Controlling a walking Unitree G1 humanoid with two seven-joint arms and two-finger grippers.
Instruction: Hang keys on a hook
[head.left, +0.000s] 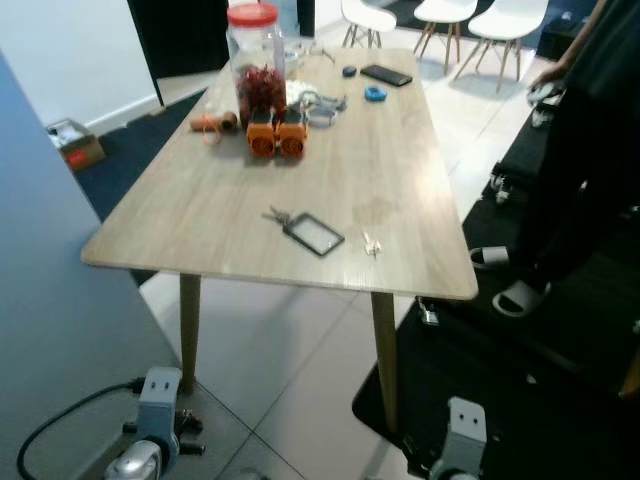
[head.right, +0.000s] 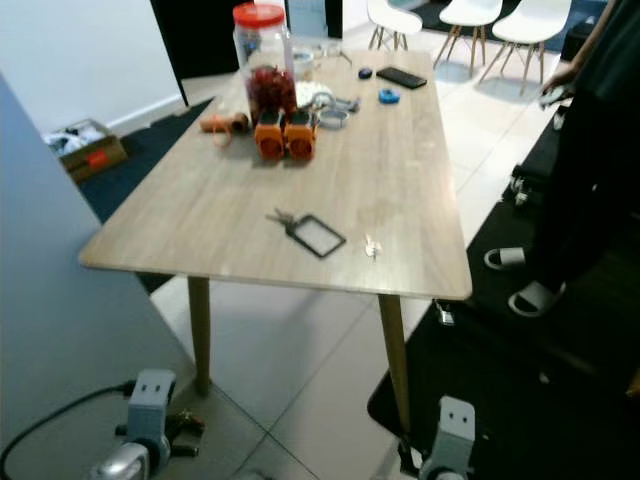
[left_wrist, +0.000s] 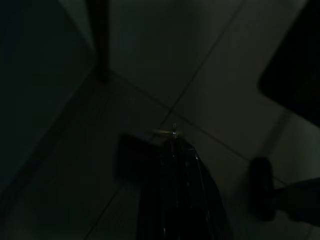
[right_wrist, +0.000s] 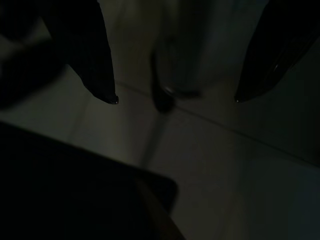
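Fingers of the right gripper (right_wrist: 175, 100) stand wide apart and empty, while the left gripper (left_wrist: 175, 150) looks pressed narrow; both arms are moving over the floor, likely because the robot is too far to reach. The small metal keys with a dark rectangular tag (head.left: 305, 230) lie flat at lower centre, near the front edge of the pale wooden desk (head.left: 200, 215).

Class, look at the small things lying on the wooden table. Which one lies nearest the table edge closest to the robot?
The small silvery piece, lying alone just right of the keys with the clear card holder. The jar and the orange blocks stand farther back.
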